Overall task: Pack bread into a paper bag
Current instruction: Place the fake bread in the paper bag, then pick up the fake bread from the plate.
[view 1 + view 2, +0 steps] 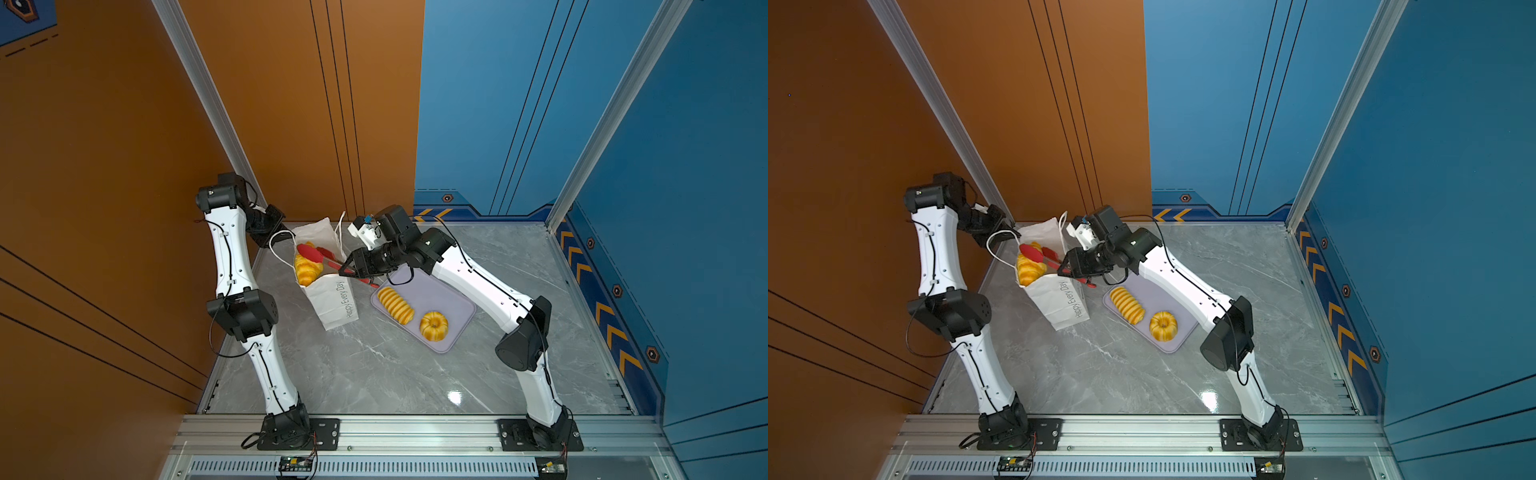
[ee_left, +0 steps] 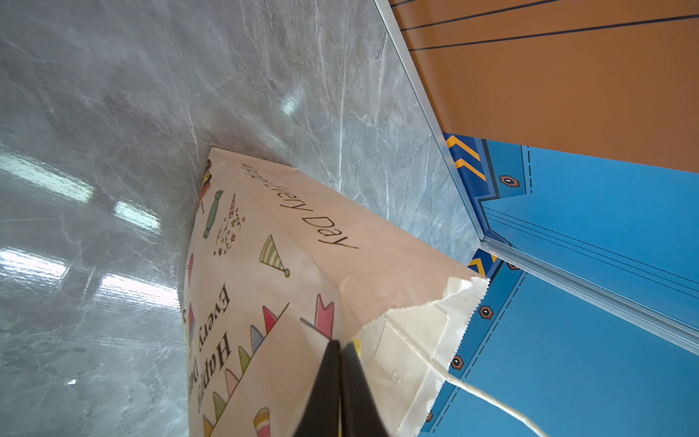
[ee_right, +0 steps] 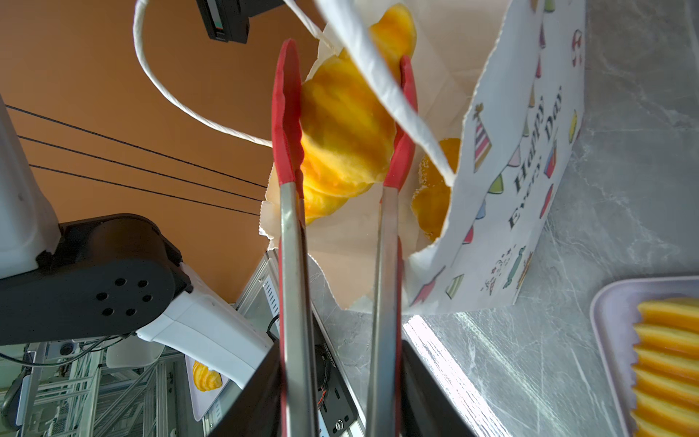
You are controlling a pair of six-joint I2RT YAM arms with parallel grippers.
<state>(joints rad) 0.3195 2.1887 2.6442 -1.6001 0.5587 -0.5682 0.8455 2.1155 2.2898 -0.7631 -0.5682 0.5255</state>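
Note:
The white paper bag (image 1: 332, 299) (image 1: 1059, 305) (image 2: 283, 246) stands tilted at the table's back left, mouth open. My left gripper (image 2: 340, 348) (image 1: 286, 237) is shut on its top rim. My right gripper (image 1: 347, 272) (image 3: 340, 352), part open, holds the steel handles of red-tipped tongs (image 1: 320, 255) (image 3: 291, 246). The red tips flank a golden croissant (image 1: 306, 268) (image 1: 1029, 269) (image 3: 340, 132) at the bag's mouth, touching it on both sides. Another golden pastry (image 3: 435, 189) lies deeper inside the bag.
A lilac tray (image 1: 453, 299) (image 1: 1158, 297) to the right of the bag carries a ridged long loaf (image 1: 397, 305) (image 3: 669, 359) and a fluted ring cake (image 1: 433, 326) (image 1: 1163, 326). A cord handle (image 3: 159, 75) loops beside the tongs. The orange wall stands close behind the bag.

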